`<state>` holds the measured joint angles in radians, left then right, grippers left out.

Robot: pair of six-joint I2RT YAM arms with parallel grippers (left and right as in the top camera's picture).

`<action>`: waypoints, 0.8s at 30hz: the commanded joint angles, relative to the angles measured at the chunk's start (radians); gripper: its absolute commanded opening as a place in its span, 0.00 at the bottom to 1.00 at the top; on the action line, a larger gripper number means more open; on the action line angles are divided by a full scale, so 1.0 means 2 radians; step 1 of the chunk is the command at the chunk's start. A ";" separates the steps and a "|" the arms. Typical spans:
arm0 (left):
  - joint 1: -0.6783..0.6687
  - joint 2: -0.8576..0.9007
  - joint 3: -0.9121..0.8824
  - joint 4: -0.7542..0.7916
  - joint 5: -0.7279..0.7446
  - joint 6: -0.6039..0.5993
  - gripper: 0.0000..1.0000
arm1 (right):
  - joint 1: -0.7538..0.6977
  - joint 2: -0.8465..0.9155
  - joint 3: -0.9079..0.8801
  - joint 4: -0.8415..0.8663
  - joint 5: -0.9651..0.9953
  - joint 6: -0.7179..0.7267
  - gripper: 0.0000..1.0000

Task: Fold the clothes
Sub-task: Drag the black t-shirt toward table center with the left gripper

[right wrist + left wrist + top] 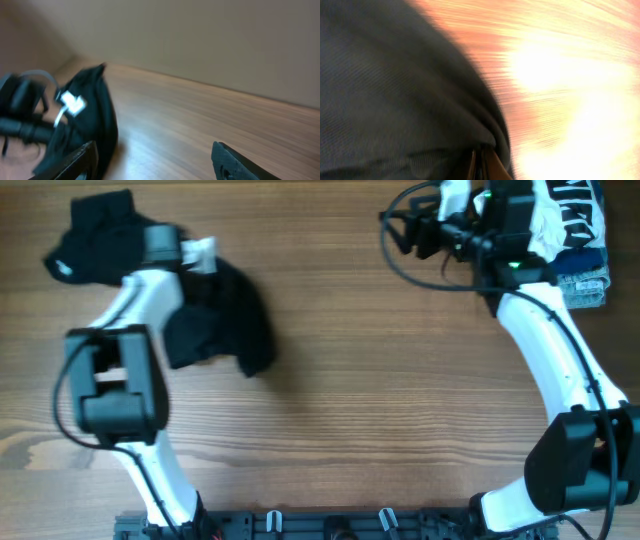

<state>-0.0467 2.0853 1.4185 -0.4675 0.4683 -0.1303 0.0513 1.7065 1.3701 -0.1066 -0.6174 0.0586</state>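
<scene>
Where the black garment (225,325) is seen from overhead, left of centre in the frame, it lies crumpled on the wooden table (350,400), with its upper edge met by the left gripper (203,262). In the left wrist view the same cloth (395,90) fills the left two thirds of the frame as a dark, blurred mass, and its folds are gathered down to the lower middle. There the tips of the left gripper (482,167) are seen close together with the fabric drawn in at them, so the garment appears to be pinched, though blur hides the exact contact. The table (570,90) is shown to the right of the cloth as a bright, washed-out streak. From the right wrist camera the garment (97,115) is made out at the left of the frame, with the dark body of the left gripper (70,103) against it. More of the same black garment (95,240) is bunched in the upper left corner of the overhead view, just beyond the left arm (135,300). The right gripper (425,232) is held at the upper right of the overhead frame, pointing left. In its own view its fingers (82,160) are spread wide at the bottom edge, and nothing is held between them. Just to the right of that gripper, in the upper right corner, a stack of folded clothes (585,255) is seen, with a white printed piece on top.
</scene>
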 commanded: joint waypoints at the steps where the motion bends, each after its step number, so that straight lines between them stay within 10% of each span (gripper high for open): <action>1: -0.091 -0.005 0.000 0.046 0.018 -0.020 0.04 | -0.064 -0.005 0.012 0.008 0.004 0.044 0.74; 6: -0.185 -0.005 0.000 0.143 0.012 -0.044 0.10 | -0.136 -0.016 0.012 0.010 -0.017 0.063 0.75; 16: -0.144 -0.063 0.000 0.153 0.018 -0.086 0.94 | -0.159 -0.016 0.012 0.008 -0.048 0.062 0.79; 24: 0.016 -0.096 0.000 0.025 -0.085 -0.039 1.00 | -0.112 -0.006 0.011 -0.001 -0.045 0.039 0.80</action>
<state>-0.1234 1.8977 1.4185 -0.3588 0.4370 -0.2485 -0.2298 1.7046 1.3705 -0.1055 -0.6888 0.1703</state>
